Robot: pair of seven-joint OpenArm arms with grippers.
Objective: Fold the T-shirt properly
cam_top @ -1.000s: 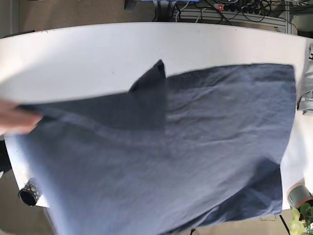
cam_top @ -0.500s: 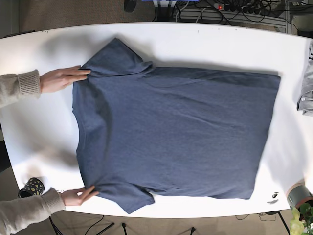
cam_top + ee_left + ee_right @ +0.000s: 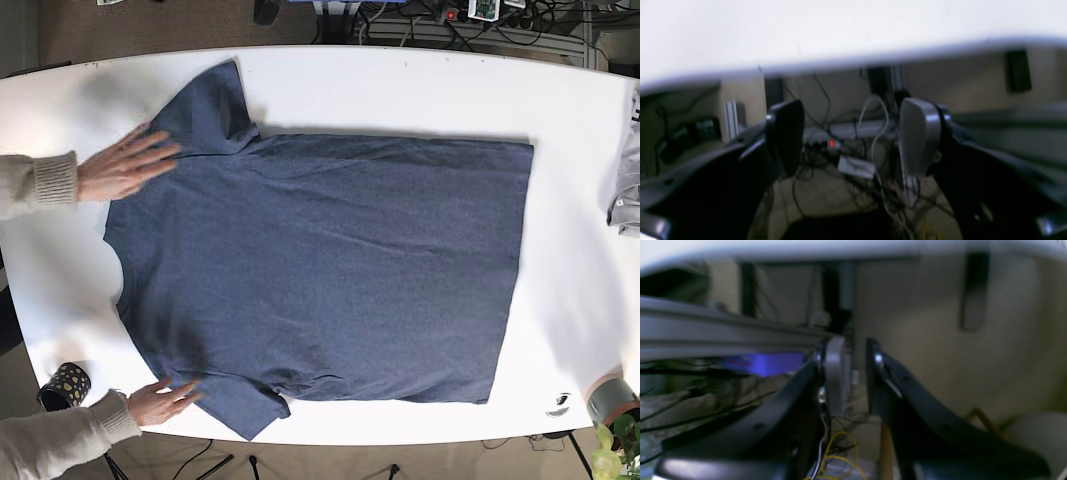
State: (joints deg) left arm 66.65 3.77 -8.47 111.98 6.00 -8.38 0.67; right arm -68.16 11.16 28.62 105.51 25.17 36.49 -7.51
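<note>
A dark blue T-shirt [image 3: 320, 270] lies spread flat on the white table [image 3: 400, 90], collar to the left and hem to the right. A person's hands press on it, one at the upper sleeve [image 3: 125, 165] and one at the lower sleeve [image 3: 160, 400]. Neither gripper shows in the base view. In the left wrist view my left gripper [image 3: 853, 133] is open and empty, above table level, beyond the table's edge [image 3: 840, 30]. In the right wrist view my right gripper [image 3: 855, 366] holds nothing, its jaws a narrow gap apart, also above table level.
A folded grey garment [image 3: 625, 200] lies at the table's right edge. A dark patterned cup [image 3: 62, 388] stands at the lower left corner, a grey cup [image 3: 610, 400] and a plant [image 3: 620, 450] at the lower right. Cables and a power strip [image 3: 840, 146] lie under the table.
The person has laid the shirt down flat and slid it left and up. The upper hand now rests on the shoulder. No robot arm appears in the base view.
</note>
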